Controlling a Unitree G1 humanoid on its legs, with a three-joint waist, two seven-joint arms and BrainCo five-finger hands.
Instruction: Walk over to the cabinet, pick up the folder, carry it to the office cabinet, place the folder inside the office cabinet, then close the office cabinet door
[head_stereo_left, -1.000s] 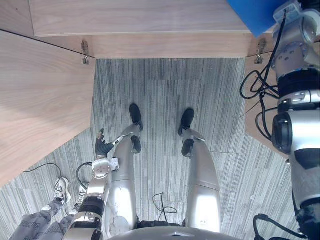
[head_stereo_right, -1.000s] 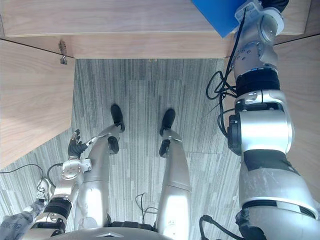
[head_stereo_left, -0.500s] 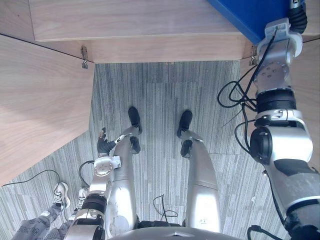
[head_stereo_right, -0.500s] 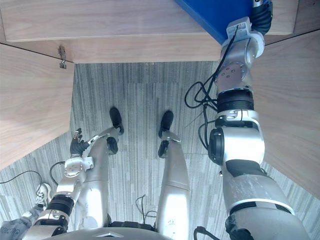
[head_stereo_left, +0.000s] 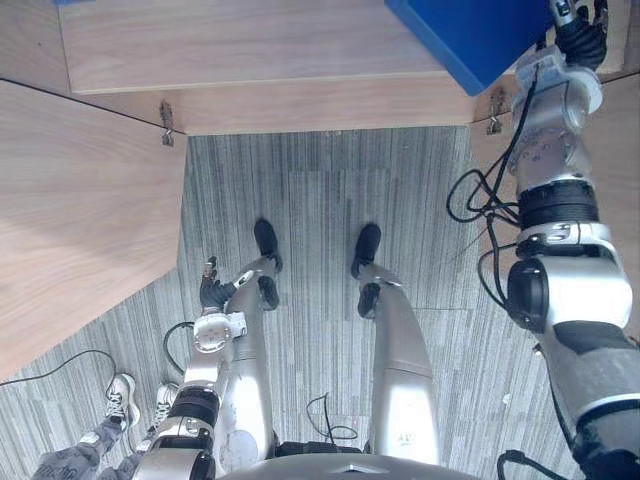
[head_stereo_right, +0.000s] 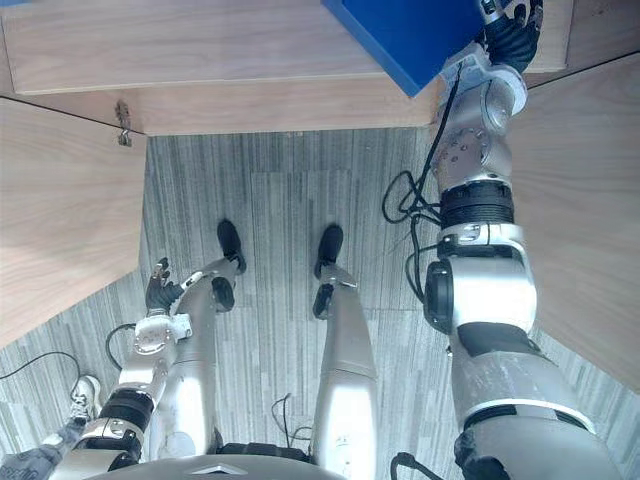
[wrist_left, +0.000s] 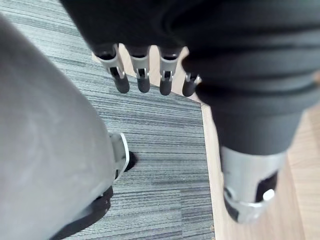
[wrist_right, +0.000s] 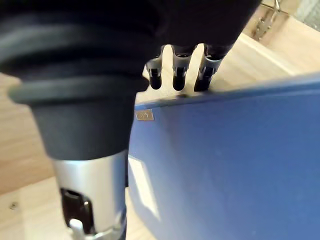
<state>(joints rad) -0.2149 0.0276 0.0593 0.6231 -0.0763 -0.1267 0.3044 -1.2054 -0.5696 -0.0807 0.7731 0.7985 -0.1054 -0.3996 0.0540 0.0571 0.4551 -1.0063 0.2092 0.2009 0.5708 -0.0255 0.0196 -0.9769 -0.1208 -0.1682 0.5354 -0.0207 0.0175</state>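
The blue folder (head_stereo_left: 455, 35) rests on the wooden shelf of the office cabinet (head_stereo_left: 260, 45), at the far right of the opening. My right hand (head_stereo_right: 510, 30) is raised at the folder's right edge. In the right wrist view its fingers (wrist_right: 178, 75) are spread open at the top edge of the folder (wrist_right: 225, 160). My left hand (head_stereo_left: 212, 292) hangs low at my left side, its fingers (wrist_left: 142, 80) relaxed and holding nothing.
The cabinet's left door (head_stereo_left: 80, 210) and right door (head_stereo_right: 590, 200) both stand open, flanking a strip of grey carpet (head_stereo_left: 320, 190). Metal hinges (head_stereo_left: 166, 122) sit at the shelf's corners. A person's shoes (head_stereo_left: 118, 398) show at the lower left.
My right arm has drawn back towards me and to the left, bringing more of the blue folder over the cabinet shelf. The left hand has stayed by my side.
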